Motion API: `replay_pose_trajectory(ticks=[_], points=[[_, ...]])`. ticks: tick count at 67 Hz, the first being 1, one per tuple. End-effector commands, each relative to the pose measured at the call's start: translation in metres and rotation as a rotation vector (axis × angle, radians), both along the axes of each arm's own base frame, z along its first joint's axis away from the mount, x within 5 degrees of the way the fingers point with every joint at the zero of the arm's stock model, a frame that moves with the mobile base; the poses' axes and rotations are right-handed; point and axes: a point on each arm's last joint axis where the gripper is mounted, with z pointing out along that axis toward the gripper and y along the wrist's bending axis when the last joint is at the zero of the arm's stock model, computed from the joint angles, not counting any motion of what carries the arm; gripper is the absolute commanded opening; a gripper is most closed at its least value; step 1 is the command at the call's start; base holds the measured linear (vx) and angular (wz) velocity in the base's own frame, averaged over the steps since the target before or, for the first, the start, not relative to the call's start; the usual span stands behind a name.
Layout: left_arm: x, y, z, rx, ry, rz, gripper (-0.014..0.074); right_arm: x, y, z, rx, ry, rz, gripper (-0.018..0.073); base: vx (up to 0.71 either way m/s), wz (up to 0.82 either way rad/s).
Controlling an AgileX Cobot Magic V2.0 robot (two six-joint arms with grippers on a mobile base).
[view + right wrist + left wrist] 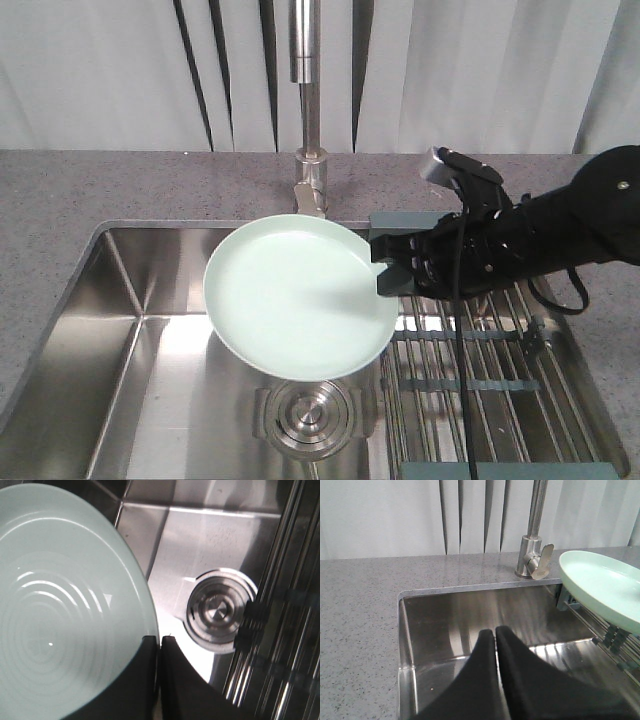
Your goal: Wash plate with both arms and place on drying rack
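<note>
Plate (300,295) over the sink (130,290), just left of drying rack (480,365) | we see right gripper (385,272) clamping its rack-side rim | left gripper (495,631) pinched together, empty, plate to its right

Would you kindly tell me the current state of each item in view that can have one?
plate: held by its rim above the sink.
right gripper: shut on the plate's rim.
left gripper: shut, holding nothing.
faucet: no water running.
drying rack: across the sink's right side, holding no plate.
drain strainer: seated in the sink floor.
</note>
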Motion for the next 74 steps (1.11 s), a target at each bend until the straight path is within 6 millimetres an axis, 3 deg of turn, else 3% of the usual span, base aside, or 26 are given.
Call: replay_pose_trajectory(ticks=[1,7,15,30,41,53,62,74], points=[[0.003,0.002,0.012,-0.041,-0.053,0.025,-0.0006,0.022,0.001,0.026,0.043,-0.14,-0.07,-0.0001,0.0,0.0],[0.003,0.002,0.012,-0.041,-0.053,0.025,-0.0006,0.034,-0.003,0.035,-0.017,-0.171,-0.062,-0.0001,0.0,0.0],[0.003,0.002,0.012,-0.04,-0.053,0.025,-0.0006,0.032,-0.017,0.048,-0.178,-0.235,-0.06,-0.0001,0.0,0.0],[0.003,0.002,0.012,-0.04,-0.053,0.025,-0.0006,0.003,-0.044,0.087,-0.402,-0.372,-0.077,-0.0001,0.0,0.0],[0.003,0.002,0.012,-0.04,-0.054,0.025,-0.0006,-0.01,-0.062,0.105,-0.587,-0.463,-0.08,-0.0001,0.0,0.0],[0.003,0.002,0.012,-0.04,-0.054,0.025,-0.0006,-0.006,-0.082,0.104,-0.845,-0.452,-0.12,-0.0001,0.0,0.0],[0.003,0.002,0.012,-0.04,-0.054,0.025,-0.0006,0.011,-0.082,0.102,-0.9,-0.444,-0.114,-0.0001,0.0,0.0],[0.003,0.002,0.012,-0.04,-0.054,0.025,-0.0006,0.045,-0.073,0.073,-0.944,-0.354,-0.05,-0.0001,0.0,0.0]])
